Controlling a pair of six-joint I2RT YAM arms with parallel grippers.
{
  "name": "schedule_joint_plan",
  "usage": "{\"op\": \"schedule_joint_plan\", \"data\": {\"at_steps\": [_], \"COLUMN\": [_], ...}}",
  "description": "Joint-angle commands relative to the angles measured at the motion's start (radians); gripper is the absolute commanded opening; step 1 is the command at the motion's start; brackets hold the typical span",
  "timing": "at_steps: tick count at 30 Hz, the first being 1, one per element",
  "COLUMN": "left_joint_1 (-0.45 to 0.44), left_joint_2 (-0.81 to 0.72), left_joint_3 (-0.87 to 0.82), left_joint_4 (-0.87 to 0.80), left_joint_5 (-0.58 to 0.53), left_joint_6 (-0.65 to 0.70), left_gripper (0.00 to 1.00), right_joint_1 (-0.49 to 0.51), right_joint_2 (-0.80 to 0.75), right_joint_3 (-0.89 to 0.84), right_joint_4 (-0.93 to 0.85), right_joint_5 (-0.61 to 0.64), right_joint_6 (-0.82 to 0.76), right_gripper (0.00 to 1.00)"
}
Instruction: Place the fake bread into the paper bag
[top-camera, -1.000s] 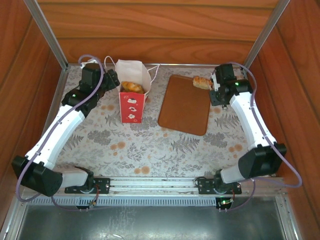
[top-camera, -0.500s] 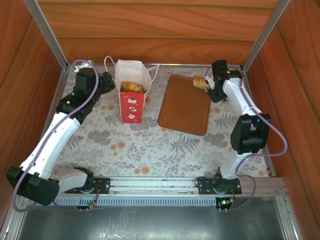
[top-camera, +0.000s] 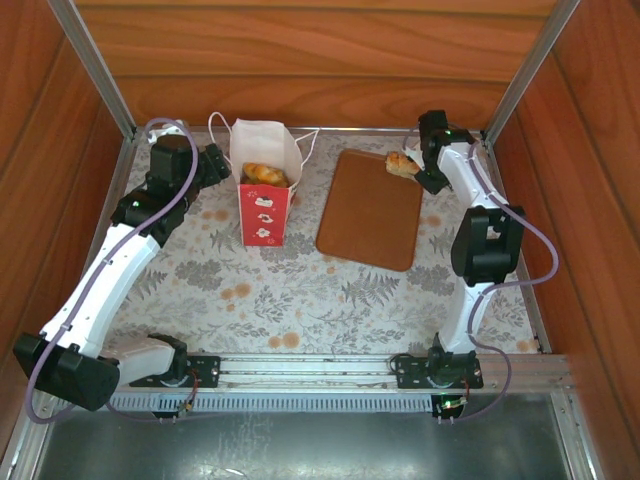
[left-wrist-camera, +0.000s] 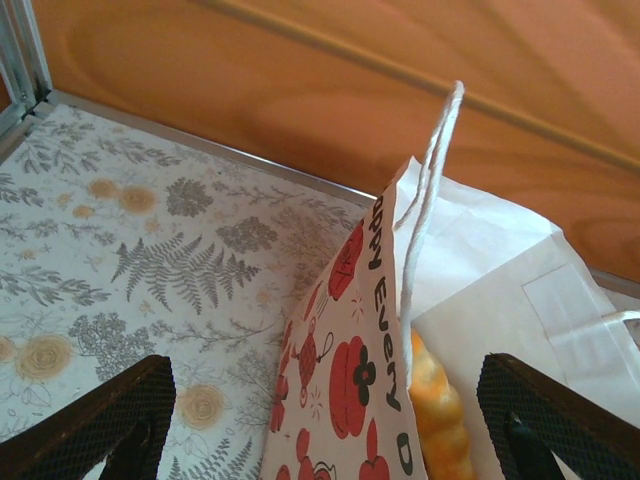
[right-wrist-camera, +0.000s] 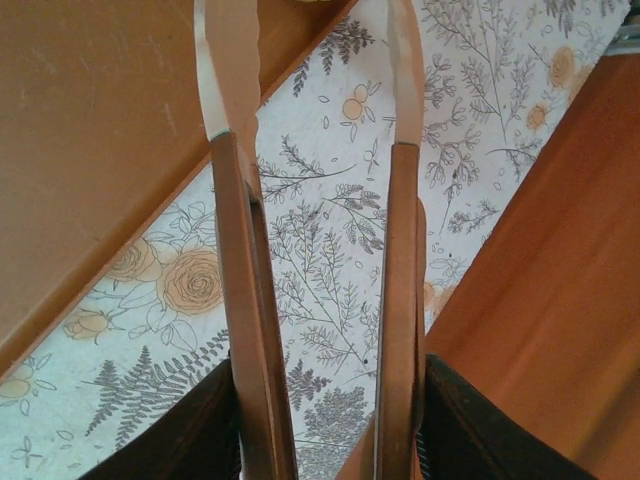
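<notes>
The white and red paper bag (top-camera: 265, 195) stands upright at the back left, with golden fake bread (top-camera: 265, 174) inside it. My left gripper (top-camera: 218, 163) is just left of the bag and open. In the left wrist view its fingers (left-wrist-camera: 90, 430) flank the bag's printed side (left-wrist-camera: 350, 380), and bread (left-wrist-camera: 440, 410) shows inside. Another piece of fake bread (top-camera: 402, 163) lies at the far right corner of the brown board (top-camera: 370, 210). My right gripper (top-camera: 428, 165) is beside it, shut on brown tongs (right-wrist-camera: 245, 300) whose arms stand apart over the tablecloth.
Wooden walls close in the back and both sides, and the right wall (right-wrist-camera: 560, 250) is very near the tongs. The bag's string handles (left-wrist-camera: 430, 180) stick up. The floral tablecloth (top-camera: 300, 290) lies bare in front of the bag and board.
My right arm has folded its elbow up and drawn the wrist back toward the far corner, and the tongs have spread. The left gripper shifted slightly left and widened. The bread on the board stayed put.
</notes>
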Motion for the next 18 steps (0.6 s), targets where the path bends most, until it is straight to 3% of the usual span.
{"op": "schedule_joint_plan", "data": {"at_steps": [1, 18], "left_joint_1": [0.012, 0.048], "left_joint_2": [0.017, 0.062], "left_joint_3": [0.014, 0.043], "left_joint_4": [-0.001, 0.0], "left_joint_5": [0.0, 0.059], "left_joint_6": [0.019, 0.024], "left_gripper": [0.84, 0.84], "right_joint_1": [-0.009, -0.011], "right_joint_2": [-0.009, -0.015], "right_joint_3": [0.034, -0.004], "right_joint_4": [-0.001, 0.083], "right_joint_5": [0.005, -0.034], "right_joint_6": [-0.045, -0.088], "right_gripper": [0.49, 0.55]}}
